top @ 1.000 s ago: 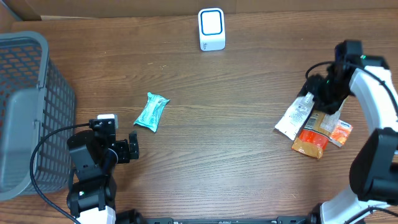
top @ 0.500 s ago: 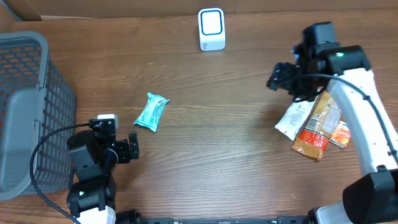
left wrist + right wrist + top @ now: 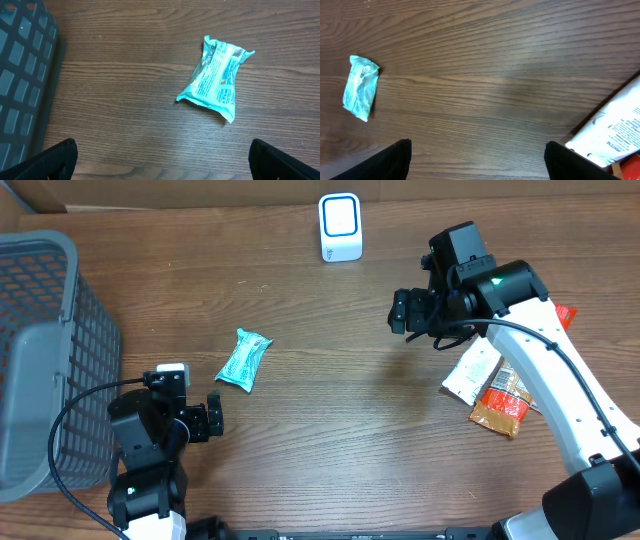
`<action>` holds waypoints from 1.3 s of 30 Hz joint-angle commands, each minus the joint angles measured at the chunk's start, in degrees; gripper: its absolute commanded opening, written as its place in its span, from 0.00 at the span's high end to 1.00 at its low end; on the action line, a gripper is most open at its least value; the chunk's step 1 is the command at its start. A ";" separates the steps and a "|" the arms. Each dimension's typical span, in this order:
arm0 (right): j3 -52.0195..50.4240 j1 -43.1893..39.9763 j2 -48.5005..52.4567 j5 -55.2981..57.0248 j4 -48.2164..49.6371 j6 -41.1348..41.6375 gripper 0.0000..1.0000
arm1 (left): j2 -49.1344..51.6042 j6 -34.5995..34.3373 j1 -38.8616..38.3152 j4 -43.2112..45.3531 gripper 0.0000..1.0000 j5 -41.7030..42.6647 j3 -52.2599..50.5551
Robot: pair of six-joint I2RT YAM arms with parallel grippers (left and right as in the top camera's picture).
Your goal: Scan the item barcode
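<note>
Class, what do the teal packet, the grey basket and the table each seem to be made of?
Teal packet: probably thin plastic film; crimped ends, creases.
Grey basket: likely matte moulded plastic; grid walls.
Table: wood or wood-look laminate; dark grain.

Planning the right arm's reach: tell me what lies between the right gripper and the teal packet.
Nothing. The overhead view shows only bare table between the right gripper and the teal packet; the right wrist view agrees.

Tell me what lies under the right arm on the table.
A white packet and an orange packet lie there in view; the right arm covers the rest of that pile.
</note>
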 commanded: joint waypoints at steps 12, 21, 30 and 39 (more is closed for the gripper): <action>3.43 0.33 1.97 -11.15 6.08 -1.79 0.09 | 0.13 1.09 0.28 0.22 0.00 0.83 -0.11; 11.52 5.49 10.36 -11.85 8.04 -2.43 0.00 | 0.13 1.09 0.28 0.20 0.00 0.83 -0.11; 11.52 12.48 20.72 -12.66 20.83 3.48 0.00 | 0.13 1.09 0.28 0.22 0.01 0.81 -0.11; 11.52 16.09 31.23 -19.58 36.04 -0.13 0.06 | 0.13 1.09 0.28 0.20 0.00 0.81 -0.11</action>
